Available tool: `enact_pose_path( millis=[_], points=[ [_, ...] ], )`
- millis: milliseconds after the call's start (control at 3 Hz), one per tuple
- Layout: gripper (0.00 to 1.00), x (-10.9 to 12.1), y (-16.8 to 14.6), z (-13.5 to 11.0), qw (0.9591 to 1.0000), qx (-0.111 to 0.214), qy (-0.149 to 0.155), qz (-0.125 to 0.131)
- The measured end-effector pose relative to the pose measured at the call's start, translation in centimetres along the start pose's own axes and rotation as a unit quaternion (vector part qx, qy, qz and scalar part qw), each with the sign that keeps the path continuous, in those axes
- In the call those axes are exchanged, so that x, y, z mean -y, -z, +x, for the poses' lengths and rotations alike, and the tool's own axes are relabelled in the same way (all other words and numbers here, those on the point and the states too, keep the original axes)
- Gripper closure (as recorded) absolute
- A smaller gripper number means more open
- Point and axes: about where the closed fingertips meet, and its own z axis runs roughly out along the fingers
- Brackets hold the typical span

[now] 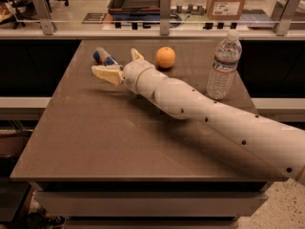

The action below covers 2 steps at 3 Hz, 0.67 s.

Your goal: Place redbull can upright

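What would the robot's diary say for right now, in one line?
gripper: open, far end of table | redbull can: tilted beside it, not upright | orange, water bottle: apart
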Motion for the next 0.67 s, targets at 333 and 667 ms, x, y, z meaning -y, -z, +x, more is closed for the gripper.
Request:
enact_pose_path(
  millis=[333, 667],
  points=[
    [0.00, -0.05, 0.35, -0.25, 0.9999, -0.002, 0.009, 0.012],
    [0.00, -0.16, 0.27, -0.51, 0.9998, -0.006, 0.011, 0.014]
  ],
)
